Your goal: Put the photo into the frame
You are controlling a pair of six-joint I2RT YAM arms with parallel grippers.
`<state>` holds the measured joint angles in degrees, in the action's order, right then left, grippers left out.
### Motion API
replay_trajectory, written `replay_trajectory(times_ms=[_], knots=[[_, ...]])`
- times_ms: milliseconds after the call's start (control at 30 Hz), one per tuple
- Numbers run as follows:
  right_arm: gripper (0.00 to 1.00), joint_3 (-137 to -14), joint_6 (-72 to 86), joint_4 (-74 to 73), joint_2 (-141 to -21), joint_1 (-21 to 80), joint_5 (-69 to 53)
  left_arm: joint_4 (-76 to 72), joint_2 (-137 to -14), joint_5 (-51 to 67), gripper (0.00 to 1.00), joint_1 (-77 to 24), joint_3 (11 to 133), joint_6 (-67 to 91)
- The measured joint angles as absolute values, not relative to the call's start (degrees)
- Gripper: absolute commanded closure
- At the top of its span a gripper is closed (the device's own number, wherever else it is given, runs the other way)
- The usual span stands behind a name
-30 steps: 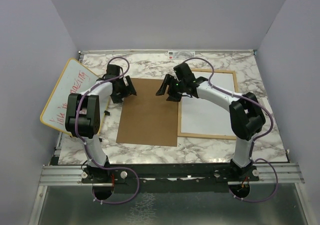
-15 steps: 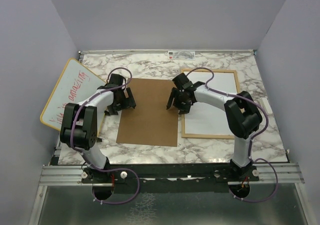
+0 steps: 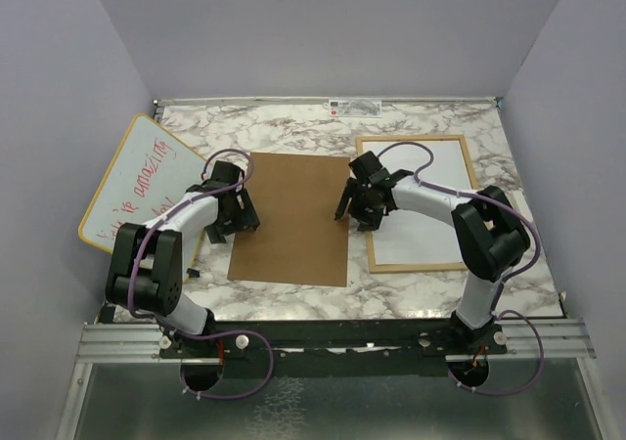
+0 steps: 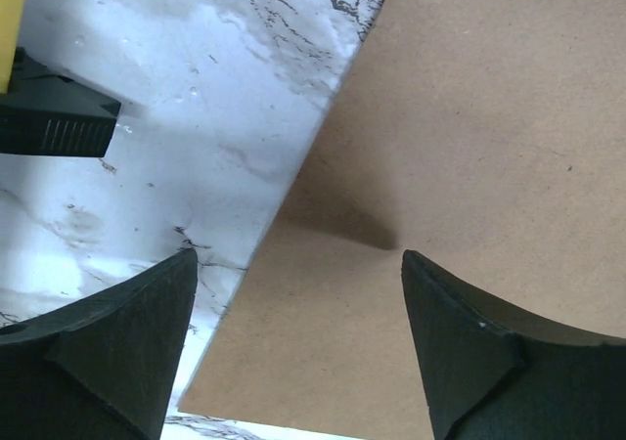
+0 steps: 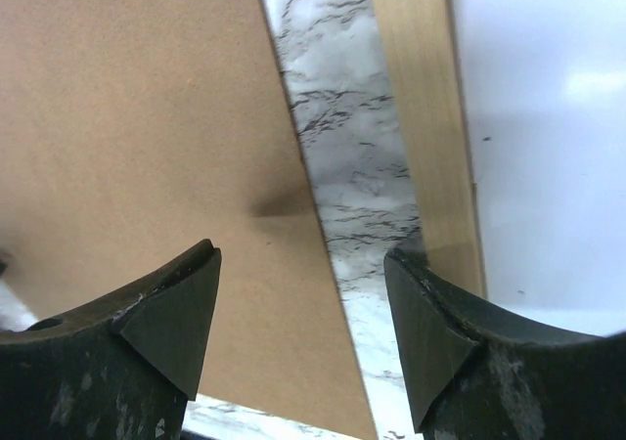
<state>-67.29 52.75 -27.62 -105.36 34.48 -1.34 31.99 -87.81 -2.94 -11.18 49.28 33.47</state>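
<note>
The frame (image 3: pixel 368 205) of thin light wood lies flat at the right of the table, slightly askew. A plain white sheet (image 3: pixel 425 205) fills it; it looks like the photo lying back up, with no print showing. In the right wrist view the frame's left rail (image 5: pixel 425 117) and the white sheet (image 5: pixel 548 117) lie to the right. My right gripper (image 3: pixel 357 208) (image 5: pixel 301 256) is open and empty, straddling the marble strip between the frame and the brown board (image 5: pixel 147 117). My left gripper (image 3: pixel 238 215) (image 4: pixel 295 259) is open and empty over the board's left edge (image 4: pixel 489 117).
The brown backing board (image 3: pixel 293 215) lies in the middle of the marble table (image 3: pixel 293 127). A round-cornered whiteboard (image 3: pixel 137 181) with red writing leans at the left. A small black piece (image 4: pixel 54 127) sits beside its yellow rim. Purple walls close in on three sides.
Both grippers have moved toward the near side along the board's edges. The frame has slid right and turned a little, opening a marble gap beside the board.
</note>
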Motion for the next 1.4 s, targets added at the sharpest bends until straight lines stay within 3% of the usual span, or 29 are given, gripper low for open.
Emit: replay_trajectory(times_ms=[300, 700, 1167, 1400], knots=[[0.30, -62.41, 57.43, -16.86, -104.88, 34.09, -12.14, 28.77, -85.30, -1.98, 0.35, -10.98, 45.91, 34.57], [0.32, -54.19, 59.81, -5.61, -100.90, 32.75, -16.05, 27.09, -83.70, -1.37, 0.40, -10.22, 44.01, 34.24], [0.32, -56.97, 61.60, -3.49, -91.59, 33.32, -20.36, 25.36, -82.78, 7.11, 0.40, -10.98, 43.05, 36.21], [0.32, -58.57, 60.45, -14.96, -91.57, 33.32, -13.52, 25.98, -82.52, 6.70, 0.28, -11.00, 43.11, 36.07]])
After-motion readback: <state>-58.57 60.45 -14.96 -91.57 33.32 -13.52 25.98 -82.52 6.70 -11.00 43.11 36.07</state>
